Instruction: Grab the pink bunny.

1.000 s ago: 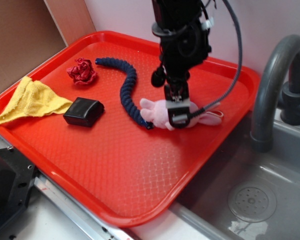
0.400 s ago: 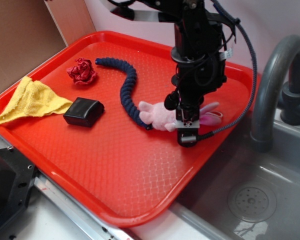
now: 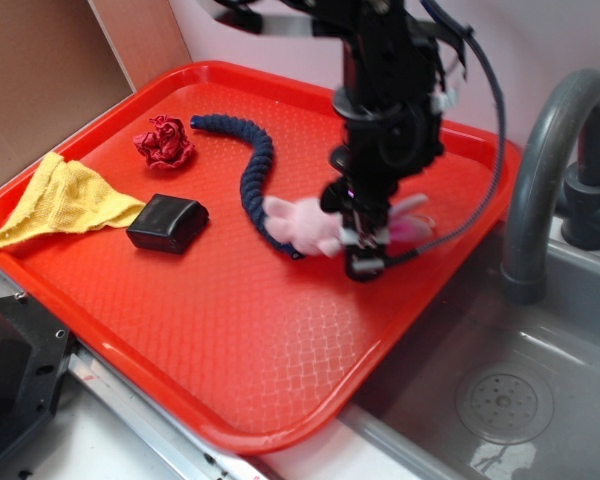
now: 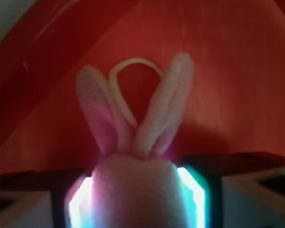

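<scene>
Gripper (image 3: 365, 255) is down on the pink bunny (image 3: 305, 226), near the right side of the red tray (image 3: 230, 330). Wrist view: both fingers (image 4: 199, 197) sit against the bunny's (image 4: 133, 190) head, one per side, plush filling the gap between them. So I'm clamped on the bunny's head, just behind the ears. Ears and the white hang loop stick out ahead of me over bare tray.

Exterior view is motion-blurred around my arm, so contact detail there is poor. Bunny's body pokes out to the camera-left of my fingers, ears to the camera-right. Its camera-left end is touching or just beside the lower end of the blue rope (image 3: 255, 175); can't tell which.

Progress, my read: approach done, descent done, close looks done. What's left is the lift and confirming the grip holds. Can't tell whether the bunny is off the tray yet; the blur hides any gap under it.

Risks as I judge them: plush compresses, so the hold may be softer than it looks. Rope end could drag along if it snags on the fabric.

Other stuff is well apart and not in the way: red fabric ball (image 3: 164, 141), black block (image 3: 167, 222), yellow cloth (image 3: 60, 202) over the tray's left edge. Faucet (image 3: 550, 170) and sink (image 3: 500, 400) sit to the right, off the tray.
</scene>
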Tool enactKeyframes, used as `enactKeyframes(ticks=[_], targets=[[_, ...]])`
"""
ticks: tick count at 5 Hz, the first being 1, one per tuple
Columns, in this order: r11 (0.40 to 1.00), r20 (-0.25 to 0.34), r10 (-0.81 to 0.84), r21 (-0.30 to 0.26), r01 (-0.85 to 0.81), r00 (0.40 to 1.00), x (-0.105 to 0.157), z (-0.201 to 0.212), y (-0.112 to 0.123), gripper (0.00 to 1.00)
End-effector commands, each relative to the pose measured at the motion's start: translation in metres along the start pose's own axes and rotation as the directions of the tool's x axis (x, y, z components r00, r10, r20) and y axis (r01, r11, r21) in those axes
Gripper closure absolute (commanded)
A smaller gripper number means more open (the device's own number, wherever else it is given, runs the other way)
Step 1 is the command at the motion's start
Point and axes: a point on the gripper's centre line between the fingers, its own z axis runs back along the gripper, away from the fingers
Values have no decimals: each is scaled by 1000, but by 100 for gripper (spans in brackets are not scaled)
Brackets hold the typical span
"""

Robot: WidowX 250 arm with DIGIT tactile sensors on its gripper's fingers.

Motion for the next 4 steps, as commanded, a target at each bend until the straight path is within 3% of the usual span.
enactKeyframes(ticks=[1, 2, 3, 4], targets=[[912, 105, 409, -87, -401, 907, -66, 95, 59, 100], [785, 156, 619, -97, -612, 769, -125, 137, 66, 100], [635, 211, 768, -132, -761, 605, -149, 148, 59, 100], [687, 128, 726, -93, -720, 676, -144, 138, 65, 100]])
